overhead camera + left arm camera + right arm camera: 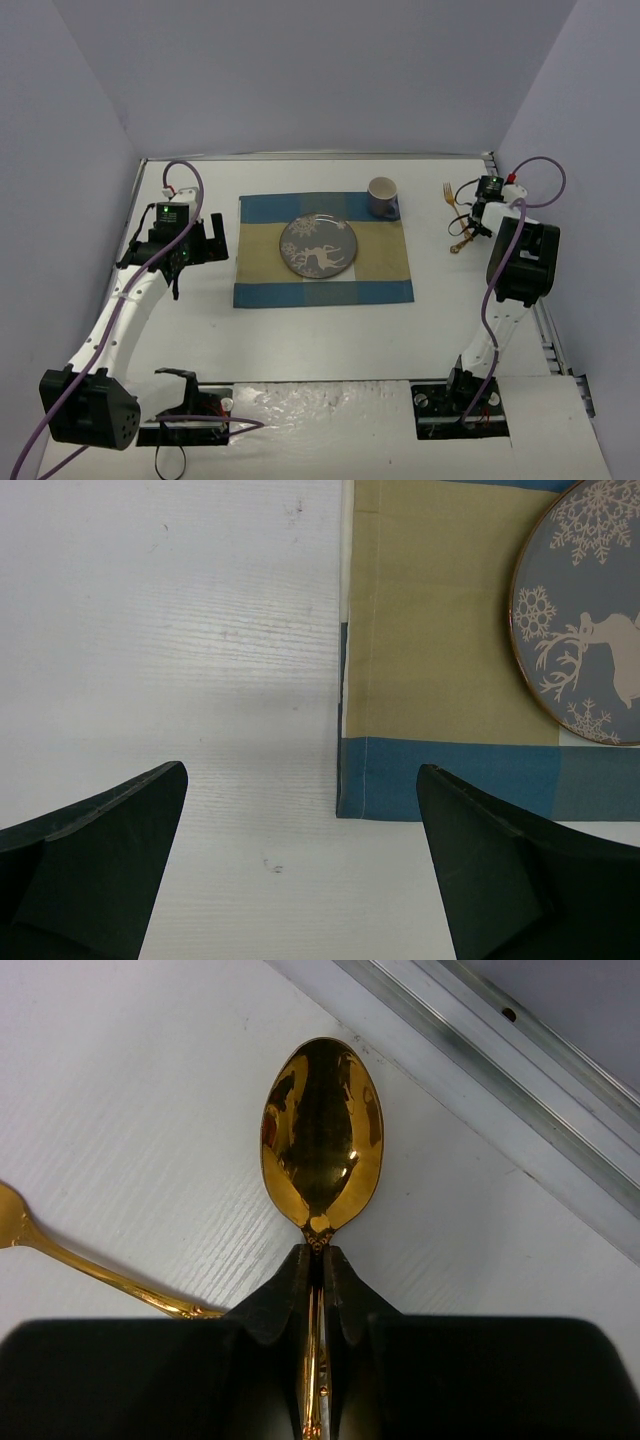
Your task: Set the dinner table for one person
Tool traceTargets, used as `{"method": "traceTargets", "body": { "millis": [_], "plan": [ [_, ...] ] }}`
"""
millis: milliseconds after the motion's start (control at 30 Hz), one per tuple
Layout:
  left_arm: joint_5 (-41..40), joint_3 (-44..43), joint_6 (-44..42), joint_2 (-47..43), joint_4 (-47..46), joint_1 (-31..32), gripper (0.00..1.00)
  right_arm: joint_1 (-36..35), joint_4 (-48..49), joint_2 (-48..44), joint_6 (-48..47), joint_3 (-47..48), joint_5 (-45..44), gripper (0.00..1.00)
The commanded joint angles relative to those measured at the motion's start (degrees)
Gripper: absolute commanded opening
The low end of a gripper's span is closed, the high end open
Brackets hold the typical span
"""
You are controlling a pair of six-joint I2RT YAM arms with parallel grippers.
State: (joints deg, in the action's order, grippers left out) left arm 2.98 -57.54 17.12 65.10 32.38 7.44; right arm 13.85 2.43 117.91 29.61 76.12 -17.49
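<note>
The white dinner table carries a blue-and-tan checked placemat with a grey deer-patterned plate and a mug on it. My right gripper at the far right is shut on the handle of a gold spoon. The bowl points toward the table's metal rim, low over the tabletop. The spoon's handle end sticks out behind the fingers. A gold fork lies just left of it. My left gripper is open and empty over bare table beside the placemat's corner.
Pale lilac walls enclose the table on three sides. The fork's handle runs under my right gripper's left side. The plate's edge shows at the right of the left wrist view.
</note>
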Motion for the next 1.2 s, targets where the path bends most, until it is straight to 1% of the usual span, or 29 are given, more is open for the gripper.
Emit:
{"method": "traceTargets", "body": {
  "millis": [0, 167, 333, 500, 667, 800, 967, 1100, 1167],
  "plan": [
    [-0.61, -2.84, -0.16, -1.02, -1.45, 0.2, 0.97, 0.31, -1.9, -5.02, -3.74, 1.13, 0.7, 0.0],
    [-0.61, -2.94, -0.16, -1.03, -1.53, 0.27, 0.97, -0.98, -2.01, -11.58, -9.19, 1.09, 1.86, 0.0],
    [-0.7, -3.02, -0.07, -1.12, -1.44, 0.12, 0.97, -3.84, -2.17, -18.99, -12.46, -1.29, 6.02, 0.0],
    [-0.68, -3.11, -0.16, -1.27, -1.44, -0.3, 0.97, -10.33, -4.25, -26.81, -14.17, -5.67, 10.15, 0.0],
    [-1.22, -3.11, -0.17, -1.55, -1.53, -0.41, 0.97, -20.63, -6.3, -32.25, -16.33, -9.41, 8.52, 0.0],
    [-1.56, -3.19, -0.21, -1.39, -1.46, -0.75, 0.97, -28.79, -6.68, -33.76, -15.93, -12.4, 6.66, 0.0],
    [-2.01, -3.02, -0.23, -1.09, -1.44, -0.94, 0.97, -37.22, -5.53, -32.1, -14.05, -16.41, 3.47, 0.0],
    [-1.93, -3.02, -0.07, -0.63, -1.53, -0.94, 0.97, -41.37, -2.27, -29.49, -14.23, -18.6, 2.81, 0.0],
    [-1.93, -3.02, -0.07, -0.59, -1.53, -0.94, 0.97, -42.32, -0.32, -27.91, -14.31, -19.16, 2.64, 0.0]
  ]
}}
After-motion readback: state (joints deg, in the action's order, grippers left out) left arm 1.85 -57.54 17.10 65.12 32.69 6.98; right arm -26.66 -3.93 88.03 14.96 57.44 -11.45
